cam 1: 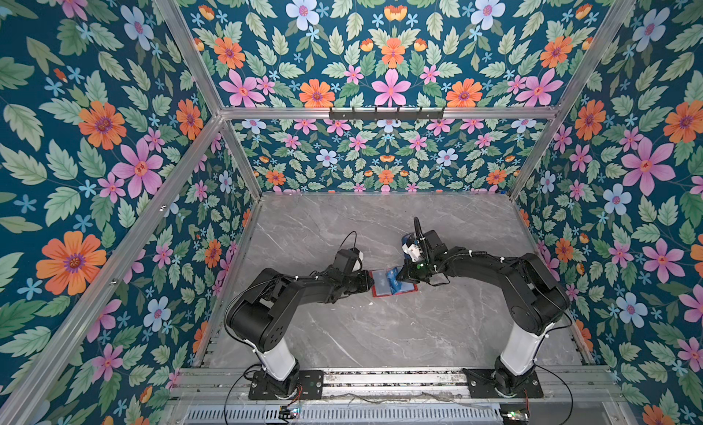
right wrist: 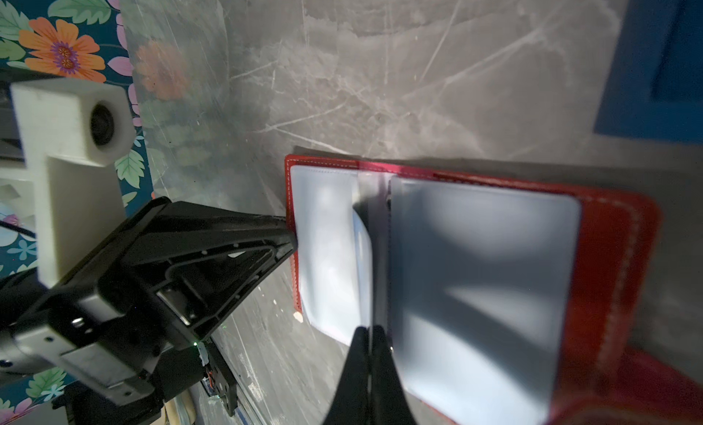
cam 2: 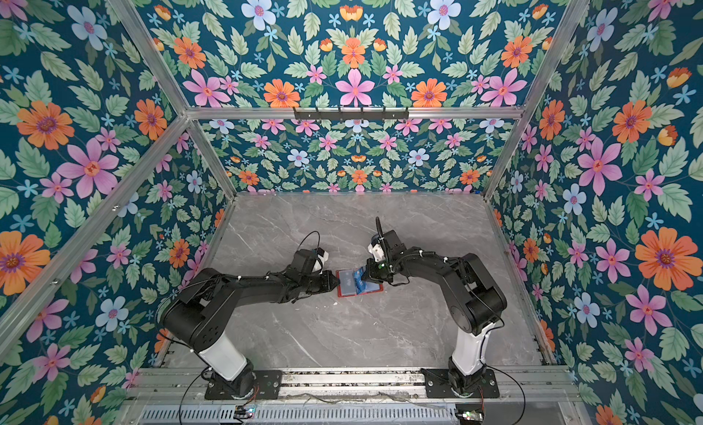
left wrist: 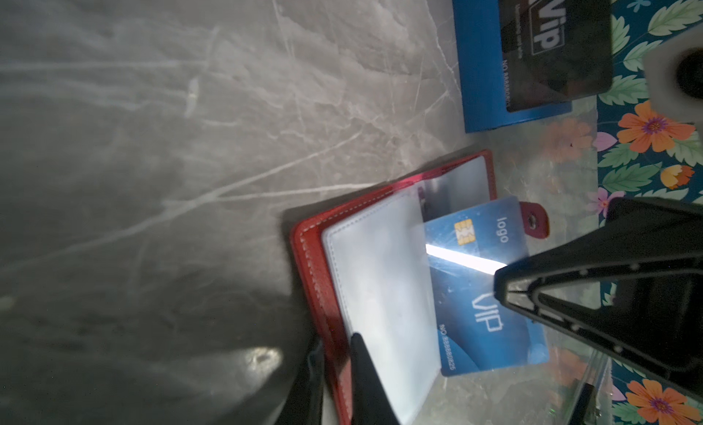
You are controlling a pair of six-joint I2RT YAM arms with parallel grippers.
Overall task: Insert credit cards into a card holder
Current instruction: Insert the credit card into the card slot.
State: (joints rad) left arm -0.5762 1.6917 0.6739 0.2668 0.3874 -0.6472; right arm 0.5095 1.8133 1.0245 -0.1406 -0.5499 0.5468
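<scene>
Looking down in both top views, I see the card holder (cam 1: 404, 289) lying open on the marble table (cam 1: 380, 335) with an arm at each side, but the arms hide the detail. The left wrist view gives it to me: the blue card (left wrist: 479, 316) has its inner edge tucked behind a clear sleeve (left wrist: 380, 282). Its outer end is pinched in the right gripper (left wrist: 499, 290), jaws pressed together on it. The snap tab (left wrist: 537, 221) pokes out past the card, and beyond the holder stands a blue rack (left wrist: 483, 80) with a black card (left wrist: 555, 42). Only the right wrist view shows the left gripper (right wrist: 293, 237) from outside, jaws narrow on the holder's opposite edge, tip touching cover and sleeve. There the blue card is just a thin edge.
</scene>
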